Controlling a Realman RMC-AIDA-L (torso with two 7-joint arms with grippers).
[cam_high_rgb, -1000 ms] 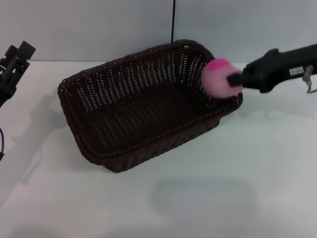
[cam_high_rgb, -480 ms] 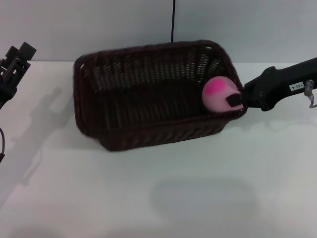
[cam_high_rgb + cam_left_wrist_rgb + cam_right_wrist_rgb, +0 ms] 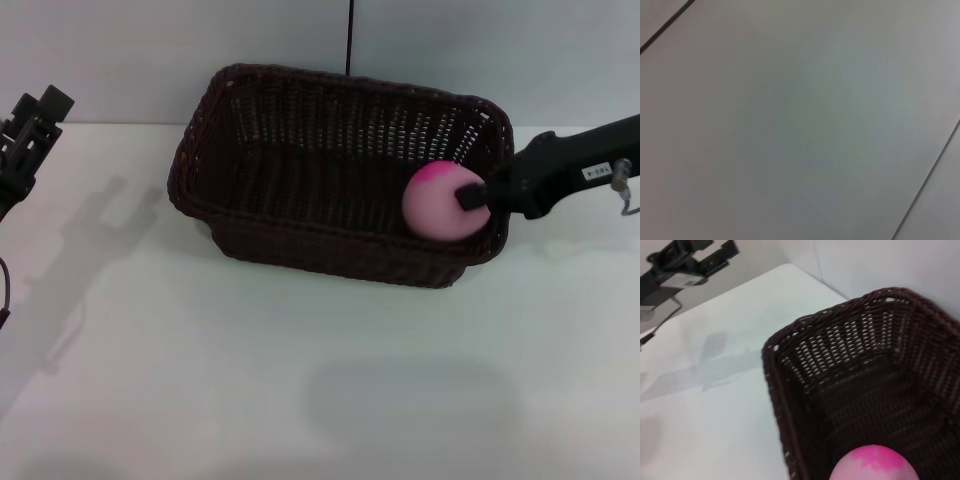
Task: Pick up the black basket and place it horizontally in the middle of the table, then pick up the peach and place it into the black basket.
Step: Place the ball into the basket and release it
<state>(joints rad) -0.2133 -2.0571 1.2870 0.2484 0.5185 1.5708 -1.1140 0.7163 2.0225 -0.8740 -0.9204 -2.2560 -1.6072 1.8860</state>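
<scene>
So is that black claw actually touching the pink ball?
Touching. In the head view the right gripper has its jaws pressed against the peach, holding it inside the black basket.

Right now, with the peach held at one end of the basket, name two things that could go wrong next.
1. The right pincer holds the peach right at the black basket's right end wall, so the arm could catch the rim and drag the basket across the table.
2. The basket sits skewed, not squarely horizontal; another nudge could worsen that.
The left pincer is parked at the far left.
</scene>
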